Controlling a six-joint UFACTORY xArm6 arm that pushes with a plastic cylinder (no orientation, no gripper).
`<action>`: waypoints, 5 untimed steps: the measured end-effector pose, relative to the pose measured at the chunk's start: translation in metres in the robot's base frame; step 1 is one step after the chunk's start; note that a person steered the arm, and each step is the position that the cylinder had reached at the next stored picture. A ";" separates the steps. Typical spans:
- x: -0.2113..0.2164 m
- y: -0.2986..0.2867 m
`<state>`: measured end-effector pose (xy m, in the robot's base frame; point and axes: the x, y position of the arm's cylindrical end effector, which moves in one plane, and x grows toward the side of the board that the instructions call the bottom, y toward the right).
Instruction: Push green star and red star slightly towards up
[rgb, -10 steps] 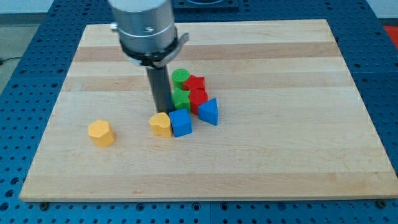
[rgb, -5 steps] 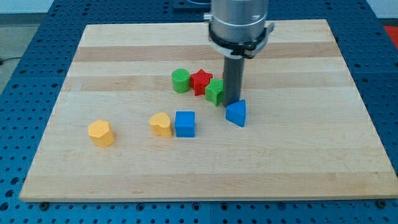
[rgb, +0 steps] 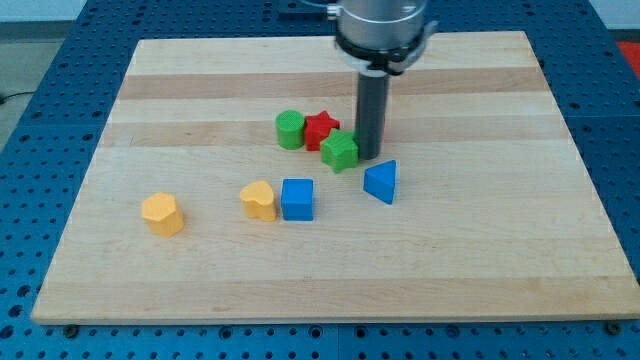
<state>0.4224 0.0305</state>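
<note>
Now my tip (rgb: 368, 157) touches green star's (rgb: 340, 151) right; red star (rgb: 321, 129) up-left; tool grasps nothing.

Pale wooden board (rgb: 480, 250) on my bench – eight small blocks.
Green cylinder (rgb: 290, 129), red star (rgb: 321, 129), green star (rgb: 340, 151), blue triangular block (rgb: 380, 181), blue cube (rgb: 297, 198), two yellow blocks (rgb: 259, 200) (rgb: 162, 213), a red block mostly hidden behind the rod.

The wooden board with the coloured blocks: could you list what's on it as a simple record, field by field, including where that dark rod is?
board: wooden table top
my tip: right beside the green star, on its right in the view
green star: just below and right of the red star
red star: between green cylinder and rod
green cylinder: left of the red star
blue triangle: below the tip
blue cube: just right of a yellow block
second yellow block: alone at the view's left
red block: mostly hidden behind the rod
</note>
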 end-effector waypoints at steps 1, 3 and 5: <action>0.001 -0.019; 0.070 -0.021; 0.034 -0.066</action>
<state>0.4560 -0.0354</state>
